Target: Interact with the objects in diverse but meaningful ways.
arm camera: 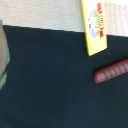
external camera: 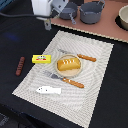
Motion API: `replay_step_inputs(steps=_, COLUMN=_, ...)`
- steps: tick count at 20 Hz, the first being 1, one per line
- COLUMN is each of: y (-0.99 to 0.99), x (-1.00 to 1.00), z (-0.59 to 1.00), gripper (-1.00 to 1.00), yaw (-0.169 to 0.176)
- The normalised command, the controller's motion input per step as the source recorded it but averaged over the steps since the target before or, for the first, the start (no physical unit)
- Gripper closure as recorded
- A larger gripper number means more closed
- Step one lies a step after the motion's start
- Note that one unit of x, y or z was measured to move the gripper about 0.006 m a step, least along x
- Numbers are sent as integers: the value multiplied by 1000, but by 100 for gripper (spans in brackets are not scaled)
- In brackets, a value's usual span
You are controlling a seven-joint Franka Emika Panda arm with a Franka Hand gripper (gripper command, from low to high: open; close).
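The gripper (external camera: 47, 22) hangs high over the dark table (external camera: 15, 90), at the far corner of the striped place mat (external camera: 95, 75) on the exterior view's left. Its fingers (external camera: 48, 23) show only as a blurred grey stub under the white wrist body, so I cannot tell whether they stand wide or narrow; nothing seems to be held between them, and only one of them appears in the wrist view, at its left edge.

Below the fingers and nearer the camera, the yellow butter block (external camera: 42, 59) lies at the mat's edge, with the red-brown sausage (external camera: 20, 65) just beside it on the bare dark cloth, apart from it. The wrist view shows the same 2 items: the butter block (arm camera: 95, 27) with its printed label, lying half on the mat and half on the black surface, and the sausage (arm camera: 112, 70) near it, not touching.

Further from the fingers, the bread loaf (external camera: 68, 63) rests on a small plate (external camera: 61, 71) in the middle of the mat. The knife (external camera: 80, 56) lies beyond the plate and the fork (external camera: 65, 79) on its near side, both orange-handled. The white fish (external camera: 48, 90) lies at the mat's near edge.

2 grey saucepans (external camera: 92, 12) stand on the tan board (external camera: 100, 27) beside the gripper, towards the exterior view's right
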Motion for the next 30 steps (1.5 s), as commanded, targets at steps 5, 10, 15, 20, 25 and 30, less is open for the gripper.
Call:
replay_step_inputs(steps=5, y=-509, x=29, z=-266, gripper=-100, yaw=34)
replay_step_inputs(steps=10, y=-99, x=0, z=-308, gripper=-100, yaw=4)
replay_step_inputs(steps=15, y=0, x=0, z=-319, gripper=-100, yaw=0)
replay_step_inputs(steps=20, y=-27, x=0, z=-353, gripper=-100, yaw=0)
replay_step_inputs(steps=25, y=-30, x=0, z=-377, gripper=-100, yaw=0)
replay_step_inputs(steps=30, y=-8, x=-7, z=-362, gripper=-100, yaw=0)
